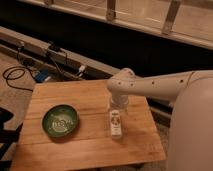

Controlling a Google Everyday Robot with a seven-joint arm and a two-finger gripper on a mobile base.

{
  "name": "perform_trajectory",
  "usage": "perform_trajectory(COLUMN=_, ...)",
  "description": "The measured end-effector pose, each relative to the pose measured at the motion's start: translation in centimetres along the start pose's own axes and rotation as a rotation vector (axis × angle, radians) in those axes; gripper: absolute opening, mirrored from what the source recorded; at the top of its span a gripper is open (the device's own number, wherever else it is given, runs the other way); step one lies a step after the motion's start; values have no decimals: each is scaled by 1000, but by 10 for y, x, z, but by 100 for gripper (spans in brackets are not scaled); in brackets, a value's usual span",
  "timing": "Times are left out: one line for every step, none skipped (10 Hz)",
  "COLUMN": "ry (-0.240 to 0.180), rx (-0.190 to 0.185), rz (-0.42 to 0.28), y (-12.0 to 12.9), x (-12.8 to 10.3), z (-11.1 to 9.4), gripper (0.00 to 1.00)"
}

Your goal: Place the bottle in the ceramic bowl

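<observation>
The bottle (116,123) lies on the wooden table (85,145), right of centre, its pale label with a green mark facing up. The ceramic bowl (60,120) is dark green with a lighter swirl inside; it sits on the table's left half, empty, a bottle's length left of the bottle. My gripper (118,104) hangs from the white arm (155,86) directly over the bottle's far end, at or just above its cap.
Cables and a power strip (55,62) lie on the floor behind the table. A dark ledge and railing (150,30) run along the back. The arm's white body (192,125) fills the right side, beside the table's right edge.
</observation>
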State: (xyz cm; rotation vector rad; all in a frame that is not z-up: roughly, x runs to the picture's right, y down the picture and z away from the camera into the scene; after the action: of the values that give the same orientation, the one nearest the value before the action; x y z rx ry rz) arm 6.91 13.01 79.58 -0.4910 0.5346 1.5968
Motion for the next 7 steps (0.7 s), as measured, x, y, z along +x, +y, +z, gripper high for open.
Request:
perform_trajectory(ry=0, rx=1, rz=3, y=-2, x=0, z=0, gripper=65)
perform_trajectory(ry=0, rx=1, rz=2, y=-2, x=0, z=0, gripper=65)
perform_trajectory(ry=-1, rx=0, rz=-1, y=-1, x=0, z=0, gripper=65)
perform_trajectory(ry=6, rx=-5, rz=-19, y=2, x=-1, z=3, gripper=65)
perform_trajectory(ry=19, rx=-14, rz=-33, y=7, x=-1, z=12, gripper=65)
perform_trajectory(ry=37, rx=-21, rz=-45, y=10, x=-1, z=24, gripper=65)
perform_trajectory(ry=52, rx=-23, rz=-53, y=10, x=-1, z=33, gripper=65)
